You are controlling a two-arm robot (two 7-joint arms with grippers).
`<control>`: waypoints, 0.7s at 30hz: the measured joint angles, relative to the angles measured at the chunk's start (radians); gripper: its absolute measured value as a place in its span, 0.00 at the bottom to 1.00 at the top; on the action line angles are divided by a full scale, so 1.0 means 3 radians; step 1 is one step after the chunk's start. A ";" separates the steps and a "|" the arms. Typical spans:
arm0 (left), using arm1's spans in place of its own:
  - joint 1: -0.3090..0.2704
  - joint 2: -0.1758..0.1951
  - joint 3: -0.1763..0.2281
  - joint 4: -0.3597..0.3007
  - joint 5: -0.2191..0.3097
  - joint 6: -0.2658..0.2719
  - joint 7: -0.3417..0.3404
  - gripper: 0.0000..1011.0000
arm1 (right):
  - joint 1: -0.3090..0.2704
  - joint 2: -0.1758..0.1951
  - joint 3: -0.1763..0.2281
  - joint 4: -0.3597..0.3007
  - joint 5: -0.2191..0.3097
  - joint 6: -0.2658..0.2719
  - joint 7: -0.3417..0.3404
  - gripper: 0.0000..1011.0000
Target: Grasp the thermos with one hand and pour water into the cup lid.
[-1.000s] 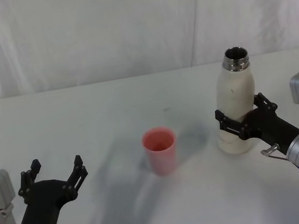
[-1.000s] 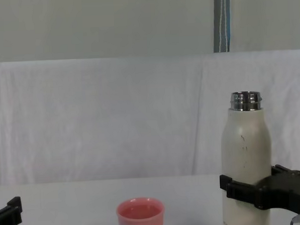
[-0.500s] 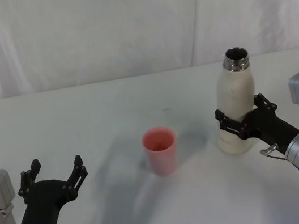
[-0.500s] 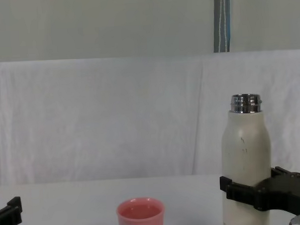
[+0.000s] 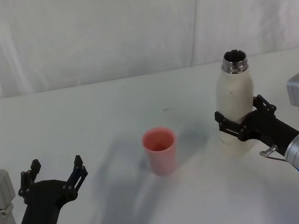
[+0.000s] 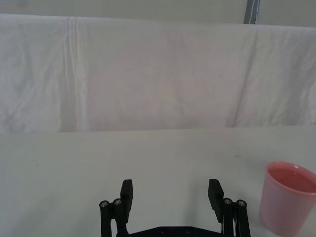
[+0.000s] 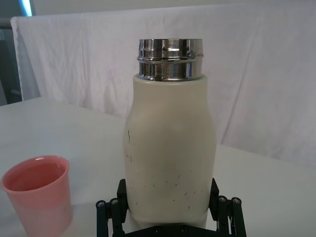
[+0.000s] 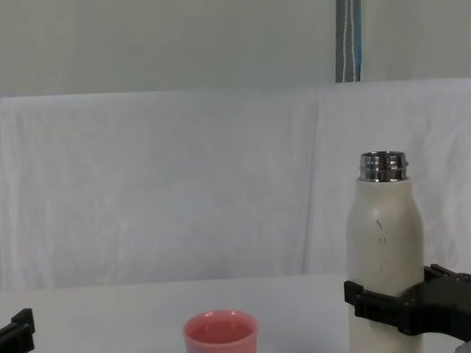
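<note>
Right gripper [image 5: 239, 125]: I see its black jaws clamped around the lower body of the thermos [image 5: 235, 103], one finger on each side, which the right wrist view confirms with fingers [image 7: 110, 213] pressed against the cream-white wall. Thermos: upright on the table's right side, steel neck open at the top, small dark scuffs on its front. Left gripper [image 5: 54, 175]: low on the left, well apart from everything, jaws spread wide and holding nothing; in the left wrist view I see both fingertips [image 6: 126, 188] with bare table between them. Table [image 5: 109, 113]: flat white surface, with soft shadows beside the cup lid. Cup lid: small and pink, upright near the table's centre, between the two grippers and nearer the thermos than the left gripper. Its inside looks pink all the way down; I cannot tell whether any water is in it. Backdrop [image 5: 124, 30]: wrinkled white cloth hanging behind the table. Pole [image 8: 348, 32]: vertical, grey and blue, above the cloth in the chest view.
</note>
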 joint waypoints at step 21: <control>0.0000 0.0000 0.0000 0.0000 0.0000 0.0000 0.0000 0.99 | -0.0001 0.0002 0.0000 -0.0003 -0.0002 0.0004 -0.0001 0.94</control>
